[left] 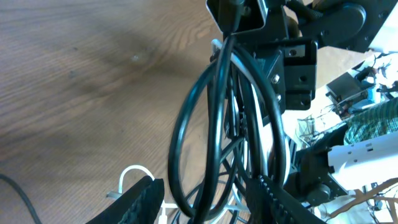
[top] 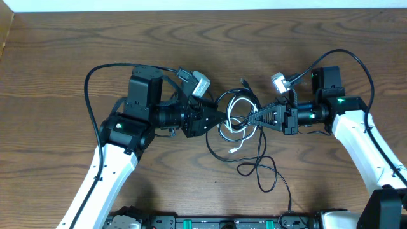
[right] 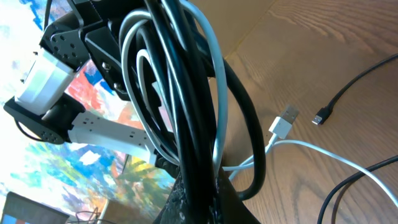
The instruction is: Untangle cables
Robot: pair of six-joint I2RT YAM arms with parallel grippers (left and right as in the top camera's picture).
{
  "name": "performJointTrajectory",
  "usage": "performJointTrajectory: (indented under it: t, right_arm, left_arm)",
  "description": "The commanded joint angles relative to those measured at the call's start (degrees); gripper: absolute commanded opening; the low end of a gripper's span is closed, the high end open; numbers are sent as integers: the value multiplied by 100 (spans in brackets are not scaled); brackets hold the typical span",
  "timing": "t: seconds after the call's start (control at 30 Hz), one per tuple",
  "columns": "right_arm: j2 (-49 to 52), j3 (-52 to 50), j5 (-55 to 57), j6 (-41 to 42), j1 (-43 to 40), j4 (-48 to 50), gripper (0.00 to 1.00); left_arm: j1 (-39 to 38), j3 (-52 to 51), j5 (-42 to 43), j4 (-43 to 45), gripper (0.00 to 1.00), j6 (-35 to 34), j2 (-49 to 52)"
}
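Dark wood-grain table (top: 191, 38), centre of the overhead frame: the cables (top: 236, 121) hang bunched between two robot arms that meet nose to nose. The right gripper (top: 252, 118), coming in from the frame's right, is clamped tight on the cables, its wrist view filled with black and white loops rising out of its closed jaws. The left gripper (top: 221, 119) faces it from the frame's left. Its fingers (left: 140, 202) stand part way apart with loops running between them, and it cannot be told whether they pinch anything.

By count there is one white cable (top: 230, 127) and what look like two black ones, though the black strands cannot be cleanly separated inside the knot. One black tail (top: 267, 175) trails toward the lower centre of the frame. In the right wrist view, a white USB plug (right: 283, 121) and a small black plug (right: 321, 116) show against the wood, apart from each other.

The cords look light, limp and smooth, likely to slide through a loose hold and to drag their neighbours along. A firm pinch near a plug end, or on a single strand just outside the knot, seems the safest purchase
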Motion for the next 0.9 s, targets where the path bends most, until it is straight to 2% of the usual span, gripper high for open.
performJointTrajectory:
  t: [0.0,0.53,0.67,0.87]
  right_arm:
    - [-13,37,-162,59,-13,4,1]
    - [-13,37,-52,59,-13,4,1]
    - [-13,37,-55,61,-13,2,1]
    - [-13,37,-55,59,-13,-15,1]
  left_arm:
    - [-28,118,166,76,49,-153,-7]
    - [-22,118,306,422,49,-256,-15]
    - [-22,118,-140,420,49,-256,-13]
    - [-20,118,-186,481,49,-256,-13]
